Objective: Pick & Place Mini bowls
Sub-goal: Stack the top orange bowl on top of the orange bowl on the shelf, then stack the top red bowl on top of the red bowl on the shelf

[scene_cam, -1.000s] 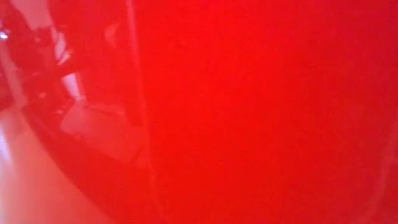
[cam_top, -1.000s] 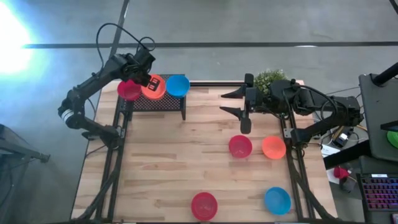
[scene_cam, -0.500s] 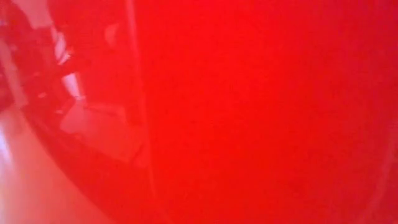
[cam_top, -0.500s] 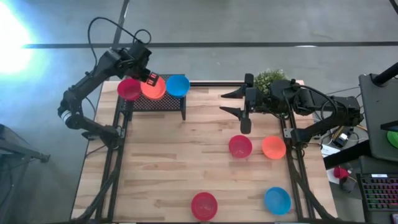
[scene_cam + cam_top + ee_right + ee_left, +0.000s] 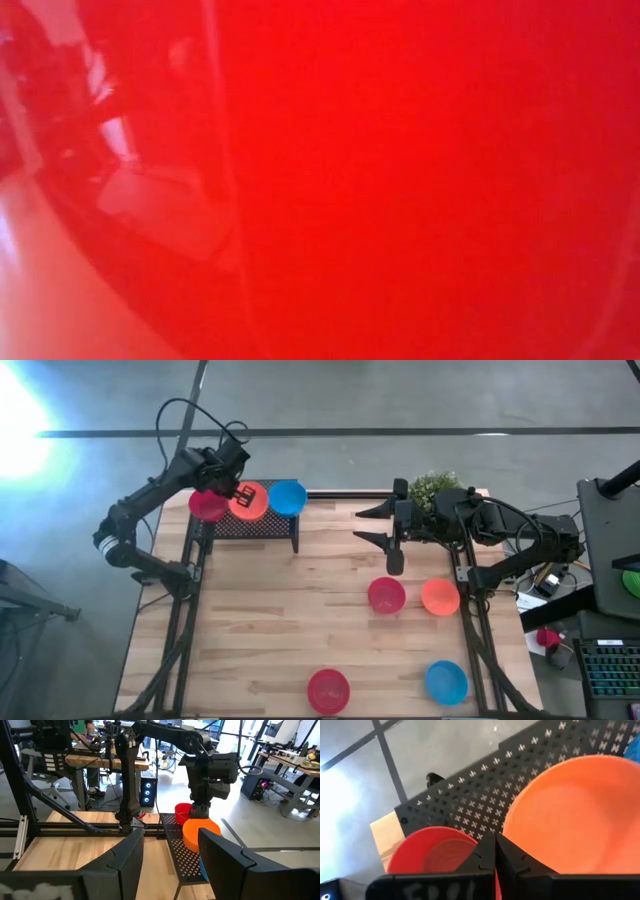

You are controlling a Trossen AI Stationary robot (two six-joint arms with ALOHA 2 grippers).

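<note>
Three mini bowls sit on a black perforated rack at the table's far left: red, orange and blue. My left gripper hangs over them, shut, slanting down. In the left wrist view its fingertips meet between the red bowl and the orange bowl. My right gripper waits open and level above the table's far right. Several more bowls rest on the wood: red, orange, red, blue. My left gripper's shut fingers come from above, slanting down, with nothing between them. Their tips stand at the near rim of the orange bowl, beside the red bowl. I cannot tell whether they touch either bowl.
A small green potted plant stands at the far right behind my right arm. A red bowl right against the low camera fills that view. Bare wood lies in the table's middle and near left.
My left gripper has stayed over the red and orange bowls, and its fingers have come together. The bowls on the rack have stayed in place.
</note>
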